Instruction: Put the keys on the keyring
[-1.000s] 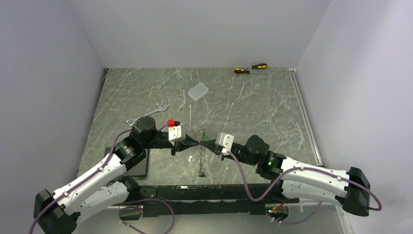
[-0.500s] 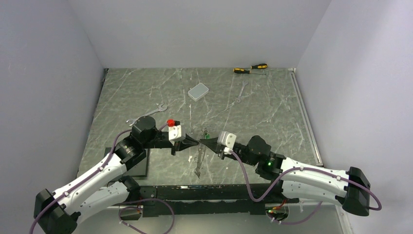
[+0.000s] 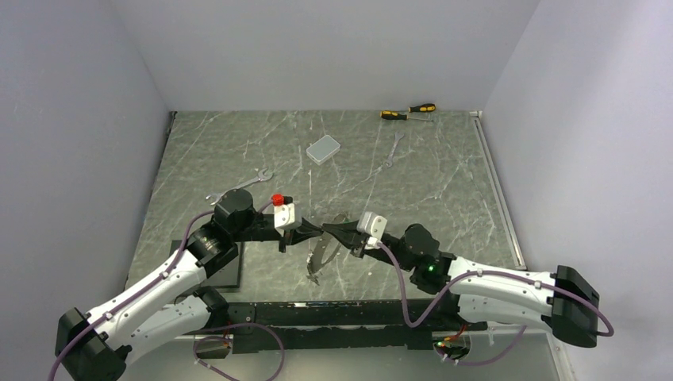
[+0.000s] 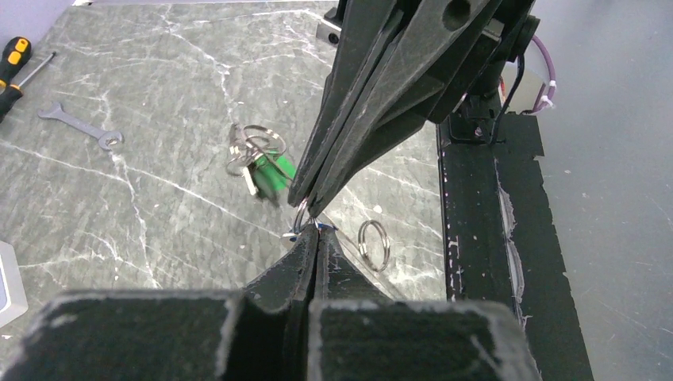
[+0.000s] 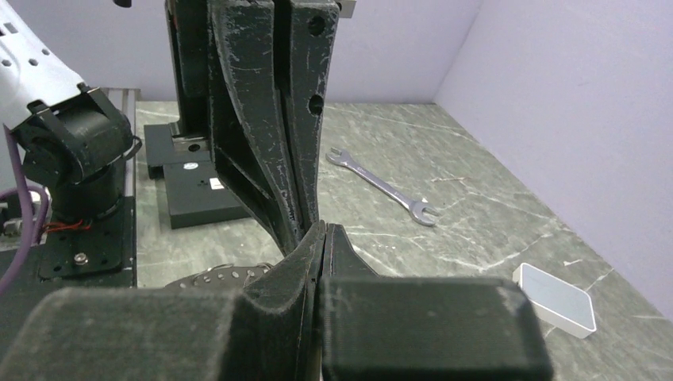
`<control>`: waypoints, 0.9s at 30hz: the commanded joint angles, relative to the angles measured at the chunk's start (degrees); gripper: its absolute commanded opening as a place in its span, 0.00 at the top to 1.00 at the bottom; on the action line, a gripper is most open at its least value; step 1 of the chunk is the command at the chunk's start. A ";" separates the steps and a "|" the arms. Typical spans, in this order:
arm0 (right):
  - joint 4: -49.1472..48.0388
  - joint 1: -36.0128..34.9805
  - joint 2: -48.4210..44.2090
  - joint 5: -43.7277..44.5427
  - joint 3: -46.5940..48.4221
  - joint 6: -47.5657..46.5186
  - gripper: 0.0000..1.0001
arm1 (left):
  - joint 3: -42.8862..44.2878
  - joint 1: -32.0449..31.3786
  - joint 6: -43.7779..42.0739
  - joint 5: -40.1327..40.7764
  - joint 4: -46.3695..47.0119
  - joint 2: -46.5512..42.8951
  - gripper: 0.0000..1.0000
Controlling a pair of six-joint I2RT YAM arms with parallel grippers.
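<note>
1. Both pairs of jaws are seen fully closed, tip against tip. The left gripper (image 4: 314, 238) is placed on the left of the keyring (image 5: 218, 275). As far as can be judged, its jaws are pinched on a small blue key.
2. The keyring is hung from the pinch point and draped down towards the tabletop (image 3: 238, 151). Whether its lower end is touching cannot be told.
3. A green key (image 4: 274, 173) is found hanging in the air from the keyring, threaded on it. No black key can be made out, but a blue one shows at the left gripper's tips.
4. The right gripper (image 5: 321, 230) is set on the keyring's right, its jaws likewise shut, apparently on a thin strand of the loop.
5. Several faults could be caused from here:
   - The thin links could be pulled out of one grip if the tips are drawn apart unevenly.
   - The loop could be dropped.
   - The crowded tips could be knocked together.
   - With no jaws free, another key cannot be fetched unless one grip is released.
</note>
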State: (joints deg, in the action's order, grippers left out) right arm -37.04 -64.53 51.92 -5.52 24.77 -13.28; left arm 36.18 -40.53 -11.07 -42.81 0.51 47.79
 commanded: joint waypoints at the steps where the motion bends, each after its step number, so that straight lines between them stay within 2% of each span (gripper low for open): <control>1: -15.73 0.11 2.87 1.58 -1.57 2.93 1.00 | -0.14 0.02 1.49 -2.59 3.35 -1.29 1.00; 7: -26.91 0.11 5.88 1.78 -4.67 4.38 1.00 | -0.26 0.17 1.59 -1.82 3.39 -1.89 0.98; 11: -27.97 0.11 5.43 1.10 -5.55 4.45 1.00 | -0.49 0.23 1.75 -1.13 3.36 -2.51 0.79; 13: -27.77 0.11 4.65 0.81 -6.05 4.57 1.00 | -0.65 0.24 1.73 -0.38 3.38 -3.06 0.73; 27: -28.31 0.11 4.71 -2.13 -5.93 5.80 1.00 | -1.60 0.69 3.65 -0.65 6.02 -4.12 0.72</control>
State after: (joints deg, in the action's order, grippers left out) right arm -59.20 -64.53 56.86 -5.48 18.04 -8.88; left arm 34.87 -40.12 -9.02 -42.65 3.42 44.40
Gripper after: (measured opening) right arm 0.013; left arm 0.287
